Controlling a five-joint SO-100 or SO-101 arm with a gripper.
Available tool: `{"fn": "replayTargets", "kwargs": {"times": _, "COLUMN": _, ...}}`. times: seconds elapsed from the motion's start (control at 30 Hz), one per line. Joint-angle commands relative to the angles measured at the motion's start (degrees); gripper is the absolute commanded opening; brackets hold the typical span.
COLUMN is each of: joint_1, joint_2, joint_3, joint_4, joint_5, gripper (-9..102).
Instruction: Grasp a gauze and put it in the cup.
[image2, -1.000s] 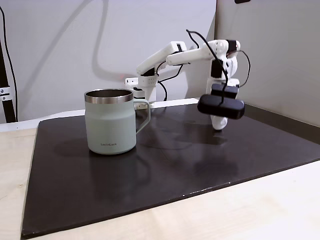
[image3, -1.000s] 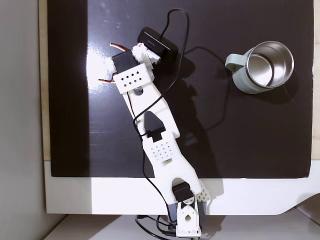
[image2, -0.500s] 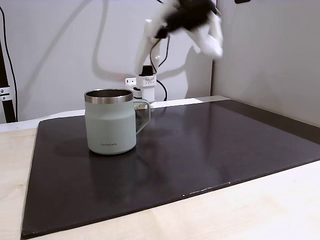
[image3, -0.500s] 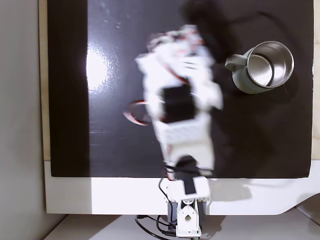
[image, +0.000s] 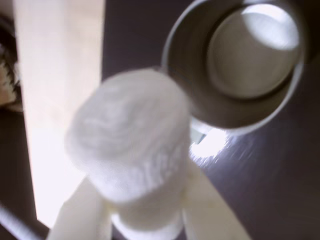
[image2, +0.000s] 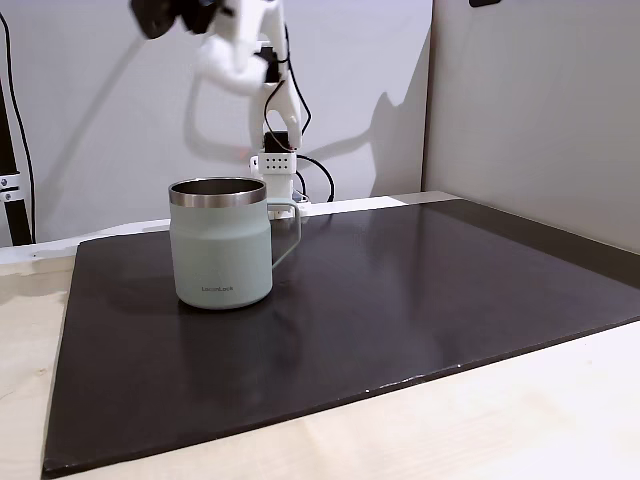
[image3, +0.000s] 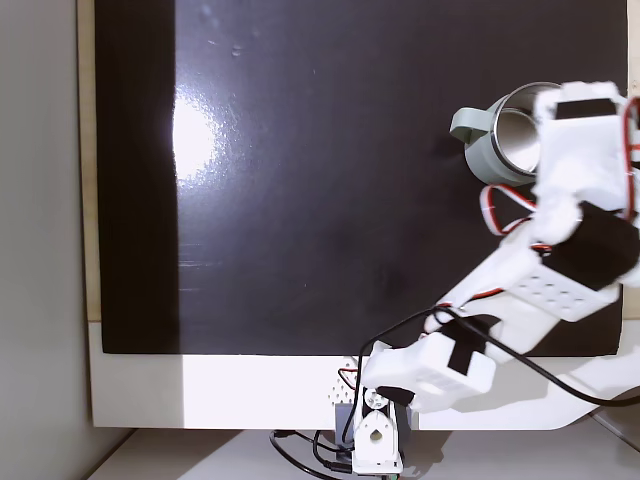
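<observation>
Jaws clamp the gauze (image: 131, 150) above the cup (image2: 222, 243); arm raised high.

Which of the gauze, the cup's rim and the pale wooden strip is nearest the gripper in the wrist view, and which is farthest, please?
1. The gauze: held between the gripper fingers, centre.
2. The cup rim: just upper right of the gauze.
3. The wooden strip: at left, below. Ranks 2 and 3 are well apart.
</observation>
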Motion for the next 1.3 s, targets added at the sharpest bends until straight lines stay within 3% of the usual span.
{"fn": "replayTargets", "kwargs": {"times": 0.0, "joint_1": 3.3, "joint_2": -1.4, "joint_3": -3.7, "joint_4": -0.5, "joint_5": -2.5, "gripper": 0}}
{"fn": "replayTargets", "kwargs": {"times": 0.37, "joint_1": 4.7, "joint_2": -7.7, "joint_3": 0.9, "joint_4": -0.3, "joint_5": -10.4, "gripper": 0}}
{"fn": "replayTargets", "kwargs": {"times": 0.8, "joint_1": 2.1, "joint_2": -8.0, "joint_3": 5.4, "joint_4": -0.2, "joint_5": -11.7, "gripper": 0}}
{"fn": "replayTargets", "kwargs": {"times": 0.83, "joint_1": 1.9, "joint_2": -7.7, "joint_3": 6.3, "joint_4": -0.2, "joint_5": -12.0, "gripper": 1}}
{"fn": "replayTargets", "kwargs": {"times": 0.93, "joint_1": 1.8, "joint_2": -6.5, "joint_3": 9.1, "joint_4": -0.2, "joint_5": -12.0, "gripper": 22}}
{"fn": "replayTargets", "kwargs": {"times": 1.0, "joint_1": 1.7, "joint_2": -5.5, "joint_3": 10.5, "joint_4": -0.2, "joint_5": -12.0, "gripper": 30}}
{"fn": "replayTargets", "kwargs": {"times": 1.27, "joint_1": 1.8, "joint_2": -4.1, "joint_3": 11.2, "joint_4": -0.2, "joint_5": -12.0, "gripper": 33}}
